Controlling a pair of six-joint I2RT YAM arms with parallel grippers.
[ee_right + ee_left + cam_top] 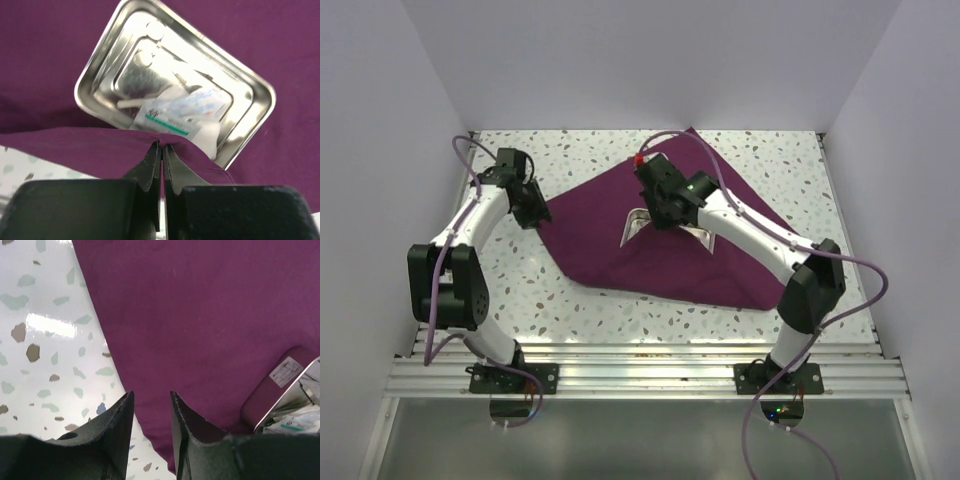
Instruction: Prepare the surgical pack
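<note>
The right fingers are pressing fully together, pinching a raised fold of the deep purple-maroon fabric cloth between their dark, matte tips. That fold is stretching as a taut ridge across the near side of a shiny rectangular steel tray with rounded corners, and it is hiding the tray's near rim. Thin metal instruments and a white paper packet with green print are lying inside the tray.

The left fingers are standing partly apart with nothing between them. They are hovering over the cloth's left edge, where the fabric is meeting the glossy white speckled surface. The tips are not touching anything below.

The cloth is lying in the middle of the surface, with its near part lifted and drawn up over the tray. One corner is pointing toward the far wall and another toward the near right. The tray is sitting on it near its centre, under the right wrist.

Bare speckled surface is showing left of the cloth, along the near edge and in the far corners. Plain white walls are closing in the left, right and far sides.
</note>
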